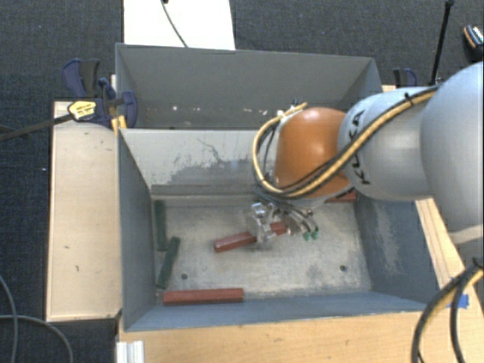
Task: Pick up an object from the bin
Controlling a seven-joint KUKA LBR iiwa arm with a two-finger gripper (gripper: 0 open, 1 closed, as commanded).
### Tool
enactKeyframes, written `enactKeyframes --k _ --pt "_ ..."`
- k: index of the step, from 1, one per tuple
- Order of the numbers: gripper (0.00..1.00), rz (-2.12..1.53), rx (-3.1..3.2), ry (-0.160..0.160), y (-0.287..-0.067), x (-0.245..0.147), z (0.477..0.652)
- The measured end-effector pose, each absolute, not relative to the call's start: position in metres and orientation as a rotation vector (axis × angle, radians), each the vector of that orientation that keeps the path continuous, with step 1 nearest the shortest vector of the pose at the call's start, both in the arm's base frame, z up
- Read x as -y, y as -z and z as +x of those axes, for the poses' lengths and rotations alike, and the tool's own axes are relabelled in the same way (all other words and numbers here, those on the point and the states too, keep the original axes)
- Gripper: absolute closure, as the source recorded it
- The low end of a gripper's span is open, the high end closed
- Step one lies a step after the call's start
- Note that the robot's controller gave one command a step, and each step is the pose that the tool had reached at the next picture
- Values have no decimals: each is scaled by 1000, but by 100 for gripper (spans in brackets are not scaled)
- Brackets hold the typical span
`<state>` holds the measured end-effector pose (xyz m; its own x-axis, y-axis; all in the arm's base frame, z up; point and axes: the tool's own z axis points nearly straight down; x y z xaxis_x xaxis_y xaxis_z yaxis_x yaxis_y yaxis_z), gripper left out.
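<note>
My gripper (265,228) is low over the middle of the bin floor, under the orange wrist cover. A reddish-brown stick (234,241) lies on the floor, and its right end runs under the gripper. Whether the stick is gripped cannot be made out. A second, longer red-brown stick (203,296) lies along the front wall, well apart from the gripper.
Two dark green sticks lie by the left wall, one (160,224) along it and one (168,262) slanted below. A small reddish piece (345,197) peeks out beside the arm at the right. The arm covers the bin's right rear part.
</note>
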<state>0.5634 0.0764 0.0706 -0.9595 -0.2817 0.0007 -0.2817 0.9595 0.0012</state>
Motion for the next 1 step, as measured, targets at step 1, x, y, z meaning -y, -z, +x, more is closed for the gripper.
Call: enactKeyframes --k 1 --pt "100 428 3123 0 -215 -69 558"
